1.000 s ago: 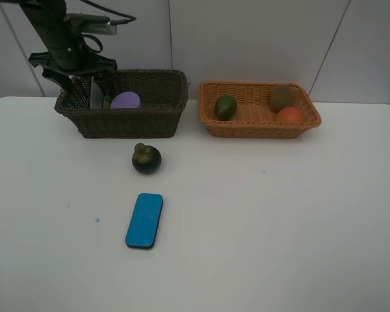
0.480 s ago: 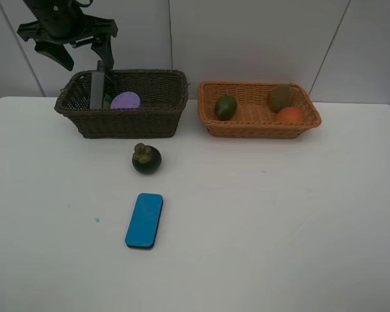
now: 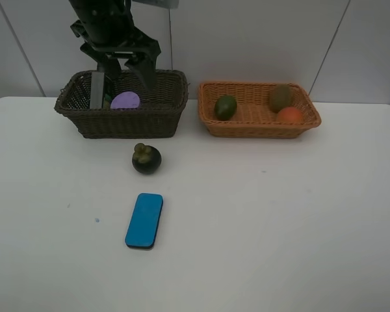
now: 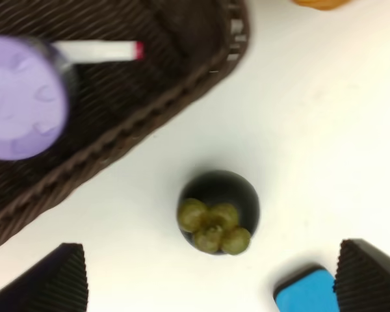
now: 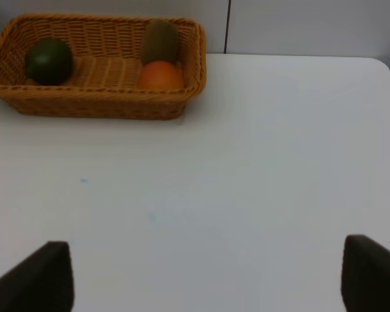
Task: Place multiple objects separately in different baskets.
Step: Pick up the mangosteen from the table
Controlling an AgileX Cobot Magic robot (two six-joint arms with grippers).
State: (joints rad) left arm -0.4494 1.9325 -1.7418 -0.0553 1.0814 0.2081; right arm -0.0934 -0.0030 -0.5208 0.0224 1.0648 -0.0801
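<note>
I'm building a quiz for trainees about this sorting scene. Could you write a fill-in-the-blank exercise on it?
1. The tan basket holds ___ fruits.
2. The tub in the dark basket has a ___ lid.
3. On the table, the mangosteen lies nearer the baskets than the blue ___.
4. On the left gripper, the jaws stand ___.

Missing words: three; purple; eraser; open.

Black arm [image 3: 104, 19], ribbed black gripper [image 3: 128, 70]
</note>
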